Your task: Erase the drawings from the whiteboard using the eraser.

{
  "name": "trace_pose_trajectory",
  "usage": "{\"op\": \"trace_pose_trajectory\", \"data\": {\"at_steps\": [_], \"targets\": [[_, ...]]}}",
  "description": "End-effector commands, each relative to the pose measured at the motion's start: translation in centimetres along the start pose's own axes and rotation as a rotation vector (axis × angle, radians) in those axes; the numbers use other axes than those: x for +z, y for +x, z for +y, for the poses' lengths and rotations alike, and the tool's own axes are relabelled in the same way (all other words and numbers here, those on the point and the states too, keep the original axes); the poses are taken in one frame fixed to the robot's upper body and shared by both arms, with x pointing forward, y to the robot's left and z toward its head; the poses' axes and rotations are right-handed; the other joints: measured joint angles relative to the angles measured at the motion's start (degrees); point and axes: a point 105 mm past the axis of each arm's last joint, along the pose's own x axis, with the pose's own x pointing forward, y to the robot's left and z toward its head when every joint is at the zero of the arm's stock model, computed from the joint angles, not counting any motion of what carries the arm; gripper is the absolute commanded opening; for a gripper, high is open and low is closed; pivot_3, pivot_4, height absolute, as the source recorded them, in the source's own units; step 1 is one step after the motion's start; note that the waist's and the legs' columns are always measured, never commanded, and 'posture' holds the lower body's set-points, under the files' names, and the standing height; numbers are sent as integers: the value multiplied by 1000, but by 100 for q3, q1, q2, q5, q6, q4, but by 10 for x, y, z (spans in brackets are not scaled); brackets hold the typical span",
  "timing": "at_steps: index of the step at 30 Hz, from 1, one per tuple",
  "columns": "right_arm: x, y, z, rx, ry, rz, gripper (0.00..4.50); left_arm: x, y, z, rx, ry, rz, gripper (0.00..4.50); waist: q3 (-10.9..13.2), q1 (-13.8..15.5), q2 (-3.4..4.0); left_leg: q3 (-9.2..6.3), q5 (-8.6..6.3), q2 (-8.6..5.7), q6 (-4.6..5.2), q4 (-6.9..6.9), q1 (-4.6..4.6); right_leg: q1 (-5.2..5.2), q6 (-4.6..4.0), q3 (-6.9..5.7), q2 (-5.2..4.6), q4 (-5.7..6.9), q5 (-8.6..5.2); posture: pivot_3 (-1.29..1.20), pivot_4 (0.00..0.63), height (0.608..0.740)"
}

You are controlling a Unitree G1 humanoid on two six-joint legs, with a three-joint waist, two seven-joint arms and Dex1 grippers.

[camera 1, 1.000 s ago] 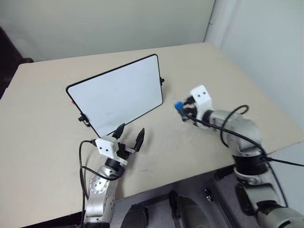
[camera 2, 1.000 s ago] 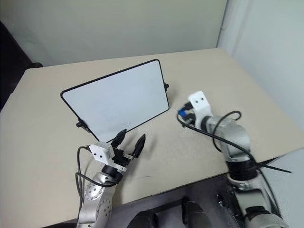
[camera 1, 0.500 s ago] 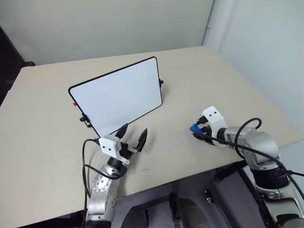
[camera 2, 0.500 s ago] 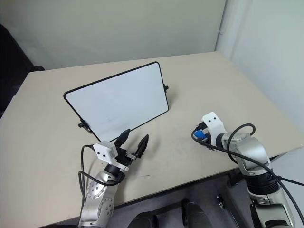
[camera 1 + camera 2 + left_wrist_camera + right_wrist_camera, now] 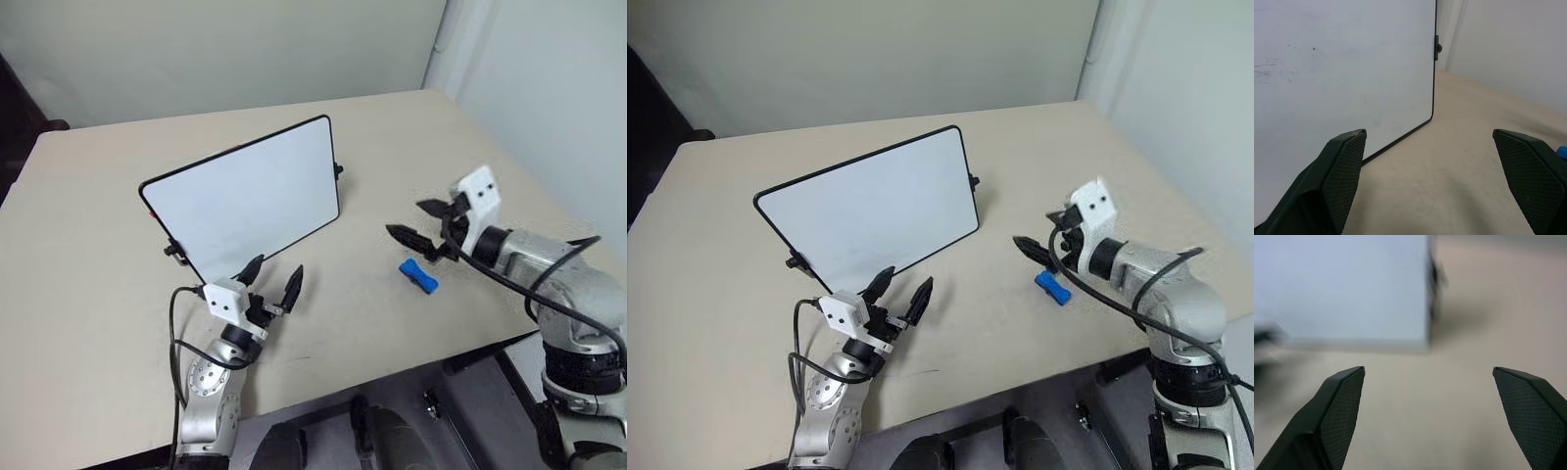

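Now released onto the tabletop [image 5: 509, 176]: blue eraser [image 5: 418, 275], right end effector [image 5: 416, 224] lifted, wide open, empty; left end effector [image 5: 269, 279] open, empty. Best withdrawn clear of whiteboard [image 5: 245, 196].

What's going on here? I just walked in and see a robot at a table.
A two-armed robot has been wiping a black-framed white whiteboard that stands on a beige table. Its right gripper is open and raised, and the small blue oblong eraser lies on the table beneath it. The left gripper hovers open before the board, which looks almost clean.

Whiteboard [image 5: 1342, 284] beyond wide-apart jaws, over table [image 5: 1425, 406]
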Motion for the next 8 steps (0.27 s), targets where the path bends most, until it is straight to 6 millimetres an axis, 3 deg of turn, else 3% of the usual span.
{"op": "trace_pose_trajectory", "data": {"at_steps": [1,4,8], "targets": [[27,-10,32,141,-13,-262,4432,10,1,-1,-5,12,-40,4500,0,11,0,-2,-4,0,3,0,2,0,-5,0,-1,3,-1,0,150,740],[24,-9,38,153,24,-317,4432,10,1,-1,-7,14,-39,4500,0,13,1,3,-8,-2,5,2,3,0,-32,4,-4,4,15,0,150,740],[19,-6,45,212,132,-341,4432,12,2,3,-7,27,-39,4500,0,11,0,8,-7,-5,6,6,12,7,4,12,-8,4,2,0,150,740]]}}
